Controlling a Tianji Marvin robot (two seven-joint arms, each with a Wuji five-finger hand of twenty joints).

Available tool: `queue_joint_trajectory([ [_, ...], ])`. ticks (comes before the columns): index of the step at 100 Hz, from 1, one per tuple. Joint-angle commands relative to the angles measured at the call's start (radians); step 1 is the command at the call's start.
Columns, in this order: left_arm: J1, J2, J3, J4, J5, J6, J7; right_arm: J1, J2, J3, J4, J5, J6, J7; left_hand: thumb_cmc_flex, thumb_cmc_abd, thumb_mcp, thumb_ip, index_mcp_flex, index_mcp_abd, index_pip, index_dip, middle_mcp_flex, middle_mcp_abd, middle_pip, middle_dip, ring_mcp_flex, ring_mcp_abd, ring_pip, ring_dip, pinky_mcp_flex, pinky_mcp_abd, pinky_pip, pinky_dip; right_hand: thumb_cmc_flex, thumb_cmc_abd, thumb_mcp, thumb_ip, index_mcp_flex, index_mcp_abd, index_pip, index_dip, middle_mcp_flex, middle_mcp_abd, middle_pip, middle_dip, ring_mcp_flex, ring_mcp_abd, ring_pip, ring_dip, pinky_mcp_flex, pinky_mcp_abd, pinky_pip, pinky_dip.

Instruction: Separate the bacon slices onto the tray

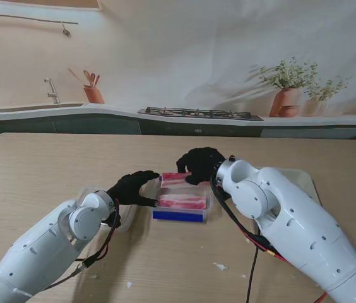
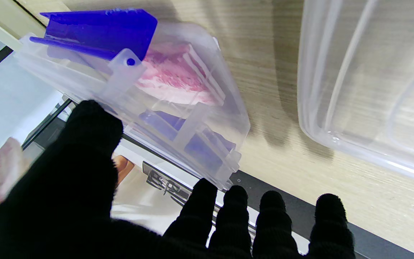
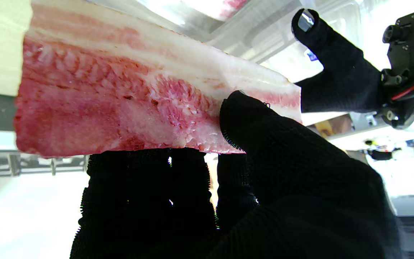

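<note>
Pale wood bench (image 1: 52, 164) from the stand: a clear box (image 1: 183, 203) of bacon sits at centre, the tray (image 1: 301, 183) to its right, partly hidden. Left wrist: the left robot hand (image 2: 95, 201) is spread, holding nothing, beside the box. Right wrist: the right robot hand (image 3: 207, 187) pinches one bacon slice (image 3: 128, 97) — likely lifting it free; next, carry it to the tray.

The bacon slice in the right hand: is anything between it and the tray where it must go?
Nothing visible blocks the way. The right hand holds the bacon slice above the clear box. The tray lies on the table to the right, partly hidden behind the right arm, and its visible part looks bare.
</note>
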Motion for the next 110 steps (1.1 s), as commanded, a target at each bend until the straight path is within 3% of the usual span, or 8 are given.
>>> queue_joint_trajectory([
  [1, 0.014, 0.000, 0.005, 0.007, 0.004, 0.001, -0.022, -0.025, 0.022, 0.042, -0.029, -0.029, -0.022, 0.027, 0.025, -0.054, 0.033, 0.014, 0.012, 0.015, 0.012, 0.014, 0.000, -0.040, 0.007, -0.007, -0.038, -0.024, -0.005, 0.000, -0.015, 0.001, -0.039, 0.014, 0.049, 0.031, 0.071, -0.017, 0.041, -0.077, 0.091, 0.065, 0.010, 0.021, 0.028, 0.014, 0.033, 0.011, 0.055, 0.026, -0.012, 0.003, 0.034, 0.023],
  [26, 0.016, 0.000, 0.004, 0.005, 0.007, 0.001, -0.021, -0.152, 0.041, 0.262, -0.058, -0.197, -0.121, 0.025, 0.024, -0.052, 0.032, 0.013, 0.012, 0.016, 0.012, 0.014, -0.001, -0.040, 0.006, -0.007, -0.038, -0.024, -0.005, 0.000, -0.015, 0.001, -0.039, 0.014, 0.051, 0.046, 0.061, -0.013, 0.032, -0.097, 0.087, 0.082, 0.000, 0.011, 0.025, 0.029, 0.022, 0.009, 0.048, 0.028, -0.018, 0.001, 0.019, 0.018],
  [50, 0.017, 0.000, 0.005, 0.004, 0.008, 0.005, -0.020, -0.249, 0.046, 0.407, -0.003, -0.323, -0.154, -0.082, 0.024, -0.051, 0.029, 0.013, 0.012, 0.015, 0.013, 0.014, 0.000, -0.041, 0.006, -0.007, -0.038, -0.024, -0.005, 0.000, -0.015, 0.000, -0.039, 0.014, 0.050, 0.049, 0.055, -0.012, 0.030, -0.107, 0.083, 0.090, -0.003, 0.003, 0.023, 0.031, 0.015, 0.006, 0.045, 0.031, -0.025, 0.000, 0.011, 0.017],
  [75, 0.019, 0.002, 0.005, -0.005, 0.016, 0.013, -0.021, -0.314, 0.049, 0.466, 0.115, -0.468, -0.150, -0.356, 0.022, -0.047, 0.027, 0.013, 0.012, 0.017, 0.013, 0.014, -0.001, -0.039, 0.005, -0.007, -0.038, -0.024, -0.005, 0.001, -0.004, -0.001, -0.025, 0.022, 0.045, 0.055, 0.052, -0.011, 0.021, -0.109, 0.078, 0.091, -0.014, -0.009, 0.023, 0.030, 0.004, 0.002, 0.030, 0.026, -0.038, 0.001, -0.006, 0.011],
  [99, 0.021, 0.001, 0.003, -0.009, 0.025, 0.016, -0.012, -0.271, 0.050, 0.386, 0.316, -0.478, -0.095, -0.658, 0.022, -0.046, 0.023, 0.013, 0.011, 0.017, 0.013, 0.015, -0.001, -0.040, 0.004, -0.008, -0.038, -0.024, -0.006, 0.001, -0.013, 0.001, -0.012, 0.028, 0.043, 0.046, 0.057, -0.009, 0.021, -0.112, 0.080, 0.093, -0.018, -0.014, 0.029, 0.022, 0.001, 0.004, 0.021, 0.019, -0.044, 0.009, -0.017, 0.005],
  [110, 0.023, 0.001, -0.001, -0.009, 0.027, 0.019, -0.011, -0.238, 0.054, 0.345, 0.380, -0.486, -0.079, -0.732, 0.021, -0.045, 0.022, 0.013, 0.010, 0.017, 0.013, 0.014, -0.002, -0.039, 0.003, -0.009, -0.039, -0.024, -0.007, 0.001, -0.010, 0.000, -0.009, 0.027, 0.037, 0.047, 0.066, -0.010, 0.016, -0.112, 0.081, 0.091, -0.024, -0.016, 0.034, 0.019, -0.001, 0.004, 0.019, 0.017, -0.050, 0.012, -0.024, 0.001],
])
